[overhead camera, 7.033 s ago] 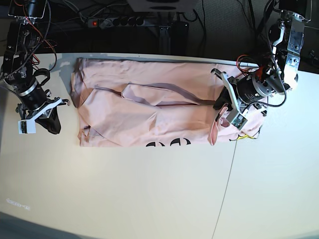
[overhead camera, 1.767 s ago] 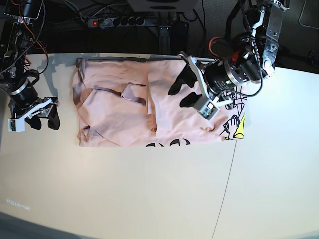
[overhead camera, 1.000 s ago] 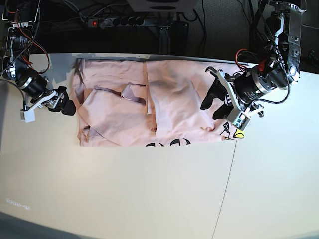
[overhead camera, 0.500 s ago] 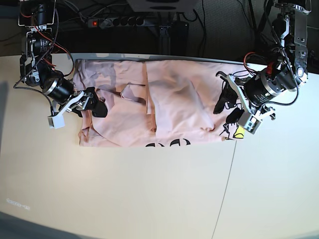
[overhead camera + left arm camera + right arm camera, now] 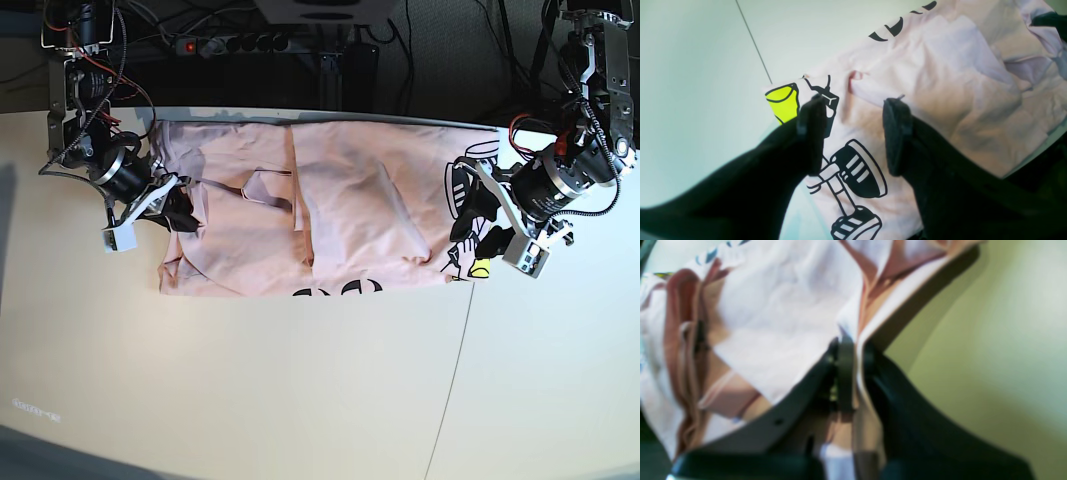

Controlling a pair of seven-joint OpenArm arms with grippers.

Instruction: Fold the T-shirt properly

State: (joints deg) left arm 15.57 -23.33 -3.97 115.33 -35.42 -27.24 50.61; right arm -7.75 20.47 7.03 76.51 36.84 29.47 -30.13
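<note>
The pale pink T-shirt (image 5: 330, 200) lies partly folded across the back of the table, with black lettering along its front edge and a black-yellow graphic (image 5: 840, 166) at its right end. My right gripper (image 5: 180, 210) is at the shirt's left end. In the right wrist view its jaws (image 5: 848, 353) are shut on a raised fold of the T-shirt (image 5: 773, 323). My left gripper (image 5: 472, 215) hovers over the right end. Its fingers stand open in the left wrist view (image 5: 853, 106) above the graphic, with nothing between them on the T-shirt (image 5: 940, 66).
The cream table (image 5: 250, 380) has a thin seam (image 5: 455, 350) running from the shirt's right end to the front edge. A power strip (image 5: 225, 43) and cables lie behind the table's back edge.
My right gripper swung in from the table's left side onto the shirt's left end and shut on the cloth. My left gripper drew back rightward to the shirt's right edge, now open.
</note>
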